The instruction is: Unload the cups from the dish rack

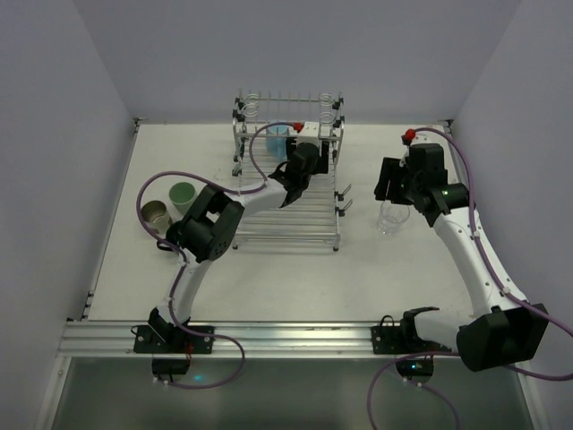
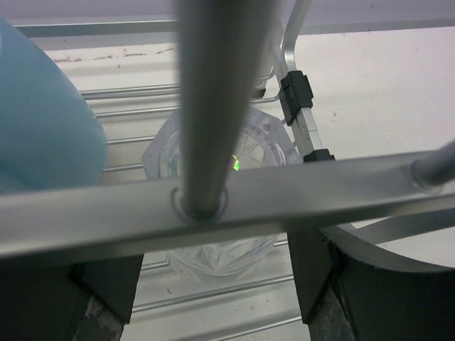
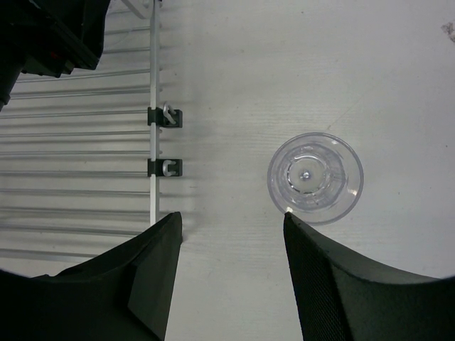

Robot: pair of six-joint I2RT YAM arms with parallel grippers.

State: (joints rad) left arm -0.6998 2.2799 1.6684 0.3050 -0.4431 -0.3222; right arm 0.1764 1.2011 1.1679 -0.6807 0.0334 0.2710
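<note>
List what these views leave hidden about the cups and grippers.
- Left wrist view: the rack rail crosses the clear tumbler; whether the left gripper touches it is hidden.
- Same view: light blue cup cut off by the left edge.
- Top view: left arm covers that tumbler.
- Top view: metallic cup too small to see inside.

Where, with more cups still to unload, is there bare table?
Bare table runs along the near side, between the dish rack and the arm bases; the far-left corner is bare too. Crowded: the left edge, with the green cup and metallic cup, and by the clear tumbler near the right gripper.
</note>
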